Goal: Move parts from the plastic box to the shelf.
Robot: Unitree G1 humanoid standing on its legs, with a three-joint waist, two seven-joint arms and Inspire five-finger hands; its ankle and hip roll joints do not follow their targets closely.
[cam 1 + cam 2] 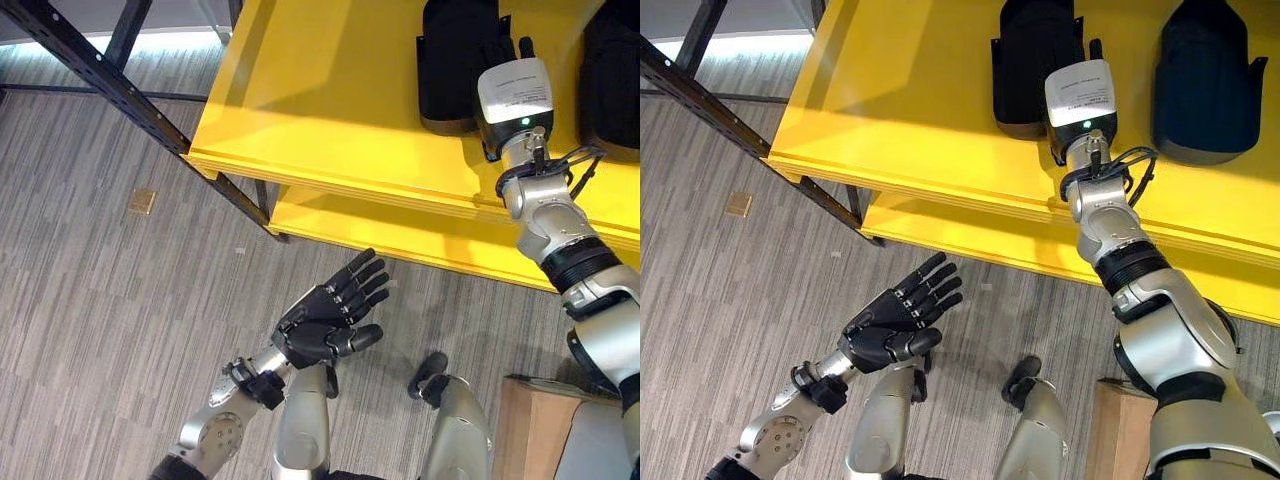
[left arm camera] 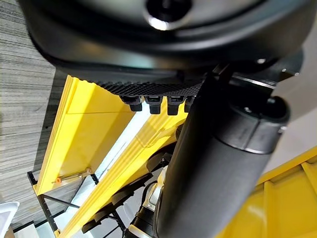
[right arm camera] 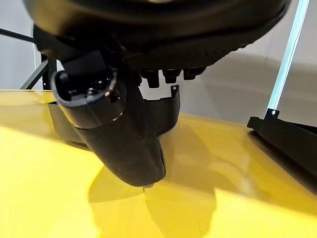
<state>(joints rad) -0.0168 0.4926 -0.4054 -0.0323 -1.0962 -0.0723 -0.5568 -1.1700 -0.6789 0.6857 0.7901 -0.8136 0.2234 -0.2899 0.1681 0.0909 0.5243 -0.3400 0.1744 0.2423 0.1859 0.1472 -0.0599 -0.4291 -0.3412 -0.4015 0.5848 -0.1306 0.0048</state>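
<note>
Left hand (image 1: 325,320) is held open, palm up, over the floor.
Right hand (image 1: 1065,95) is seen at the dark part (image 1: 1030,60) near the shelf's (image 1: 300,110) front edge; its grasp cannot be told.

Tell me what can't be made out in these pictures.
- Right hand: in the eye views the back of the hand partly covers its fingers, so contact with the near black part is unclear.
- Second black part: top cut off by the frame edge.
- Lower shelf: mostly hidden under the top shelf.
</note>
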